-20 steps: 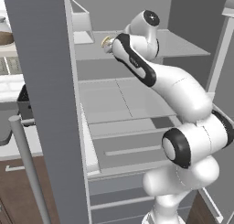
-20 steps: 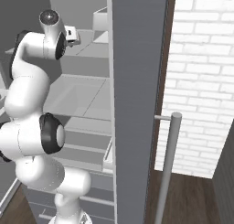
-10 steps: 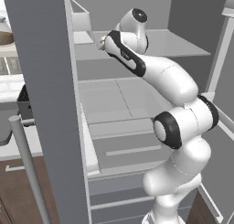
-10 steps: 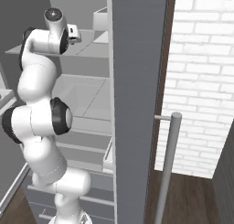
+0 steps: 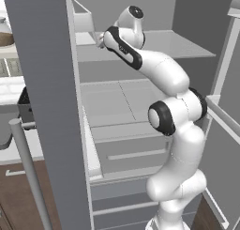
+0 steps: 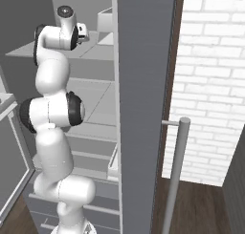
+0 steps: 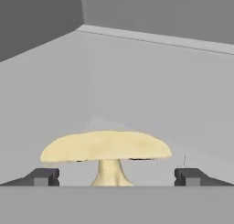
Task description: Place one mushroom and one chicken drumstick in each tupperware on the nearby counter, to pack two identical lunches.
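The arm reaches up and forward into an open fridge, its hand at the back left of the top shelf (image 5: 187, 43), beside a pale square box (image 5: 84, 21) that stands at that shelf's left end. In the hand view one mushroom (image 7: 106, 147) stands upright on the pale shelf floor, its broad tan cap spread over a short pale stem, directly ahead of the claw (image 7: 114, 176). The claw is open wide: its two dark fingertips (image 7: 43, 176) sit one to each side of the stem, well clear of it, under the outer edges of the cap, and nothing is gripped. Behind the mushroom the shelf floor runs bare to the rear wall, and a side wall closes in on the left of the hand view, meeting the rear wall in a corner. In the left base view the grey edge of the fridge door (image 5: 51, 107) rises close on the arm's left, with a silver bar handle (image 5: 28, 172) below; the second door (image 5: 225, 130) stands open on the right. Below the top shelf two more shelves and drawer fronts lie bare and open. Left of the door a strip of bench (image 5: 11, 90) shows with one dark box (image 5: 24, 109) on it. In the right base view the door edge (image 6: 143, 109) sits between the arm and a white brick wall (image 6: 210, 85).
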